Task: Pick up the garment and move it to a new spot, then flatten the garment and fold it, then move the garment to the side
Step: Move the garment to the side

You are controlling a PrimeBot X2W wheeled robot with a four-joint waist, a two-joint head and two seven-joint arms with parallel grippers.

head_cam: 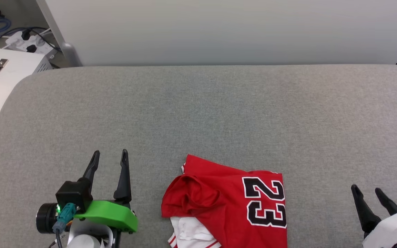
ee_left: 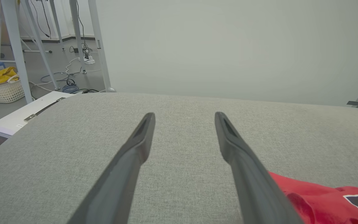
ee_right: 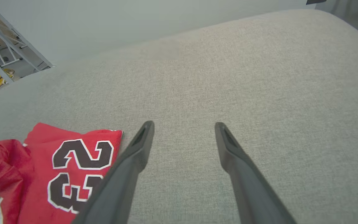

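The garment (head_cam: 226, 203) lay crumpled at the near edge of the grey table (head_cam: 219, 110), between the left hand (head_cam: 111, 151) and the right hand (head_cam: 365, 188), both released and empty, so a good pick would probably pinch two outer corners together.

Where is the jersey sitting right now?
In the head view the jersey lies bunched on the grey fabric surface, bottom centre, between the open left gripper and the open right gripper, touching neither.
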